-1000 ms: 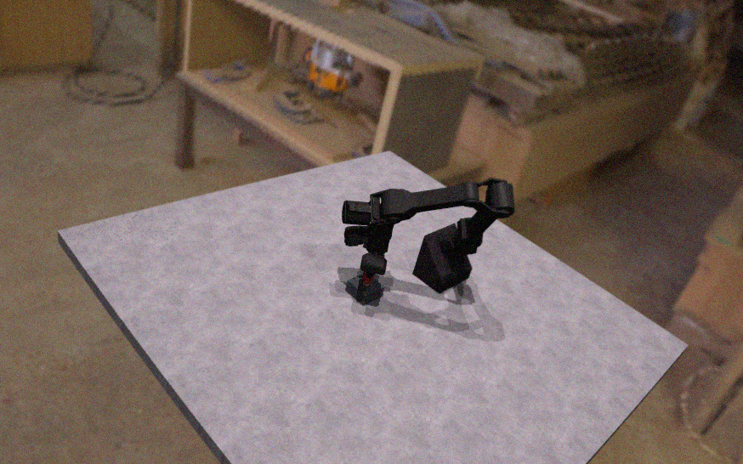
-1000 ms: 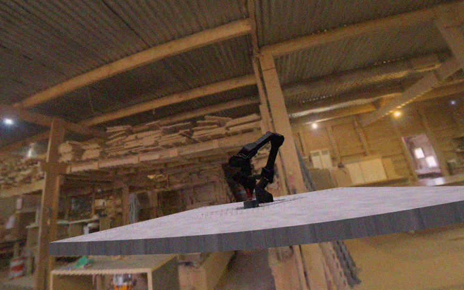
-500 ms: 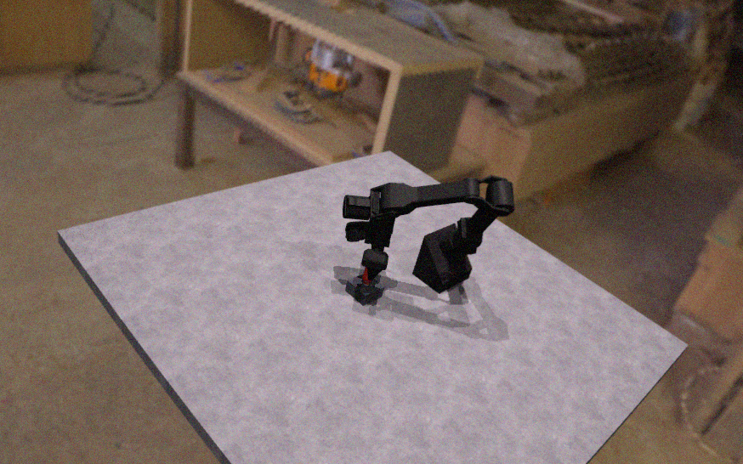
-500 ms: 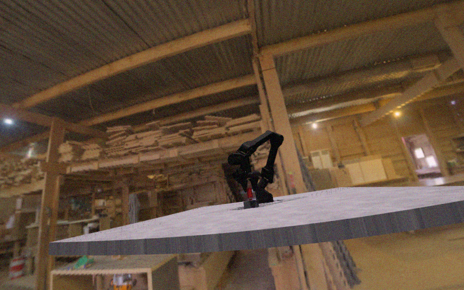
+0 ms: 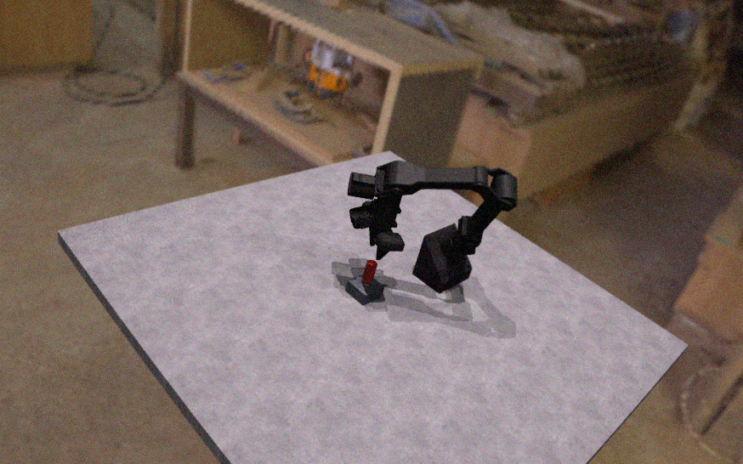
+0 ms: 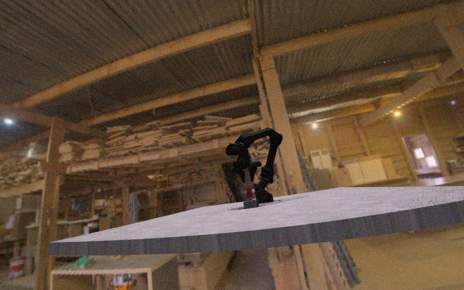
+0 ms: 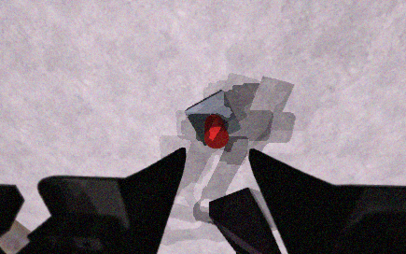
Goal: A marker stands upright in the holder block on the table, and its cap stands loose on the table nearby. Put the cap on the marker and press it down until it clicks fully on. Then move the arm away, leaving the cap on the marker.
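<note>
The red cap (image 5: 369,271) (image 6: 249,193) (image 7: 216,132) sits upright over the marker in the dark grey holder block (image 5: 365,297) (image 6: 250,204) (image 7: 211,104). Its lower end comes down to about the top of the block. The marker's body is hidden under the cap and in the block, and I cannot tell whether the cap is fully clicked on. My gripper (image 5: 381,254) (image 6: 247,179) (image 7: 217,152) is open and empty. It points down, with its fingertips a little above the cap's top and apart from it.
The holder block stands on the pale mottled table (image 5: 190,276) (image 6: 197,223). The arm's base (image 5: 442,262) stands close behind the block, and the arm arches up and over to the gripper. Shadows of the arm lie around the block.
</note>
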Robot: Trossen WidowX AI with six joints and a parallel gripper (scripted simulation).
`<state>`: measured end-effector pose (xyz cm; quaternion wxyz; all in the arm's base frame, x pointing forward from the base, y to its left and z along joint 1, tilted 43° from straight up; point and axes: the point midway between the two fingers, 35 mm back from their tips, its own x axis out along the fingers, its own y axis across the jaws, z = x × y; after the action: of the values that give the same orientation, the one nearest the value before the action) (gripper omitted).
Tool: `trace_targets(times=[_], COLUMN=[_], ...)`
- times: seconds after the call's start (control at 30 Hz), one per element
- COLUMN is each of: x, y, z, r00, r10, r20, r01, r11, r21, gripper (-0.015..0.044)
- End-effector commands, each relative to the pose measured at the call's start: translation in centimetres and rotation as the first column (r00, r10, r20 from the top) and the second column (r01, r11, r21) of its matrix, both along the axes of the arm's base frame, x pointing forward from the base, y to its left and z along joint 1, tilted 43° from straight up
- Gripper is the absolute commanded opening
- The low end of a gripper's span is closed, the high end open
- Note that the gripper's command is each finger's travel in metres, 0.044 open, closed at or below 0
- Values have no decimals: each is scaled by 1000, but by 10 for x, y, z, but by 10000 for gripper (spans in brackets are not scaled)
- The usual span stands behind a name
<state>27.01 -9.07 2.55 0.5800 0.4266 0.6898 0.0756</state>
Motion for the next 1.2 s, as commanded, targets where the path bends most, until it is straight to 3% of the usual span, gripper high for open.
trace_targets(times=[0.0, 0.23, 1.17], x=[-1, -2, -1], y=[2, 3, 18], z=[-3, -4, -21], r00=[907, 879, 879], r10=[313, 353, 353], r20=[283, 319, 320], r01=[-307, -347, -347], r11=[949, 935, 935], r21=[-64, -79, -79], gripper=[177, 0, 0])
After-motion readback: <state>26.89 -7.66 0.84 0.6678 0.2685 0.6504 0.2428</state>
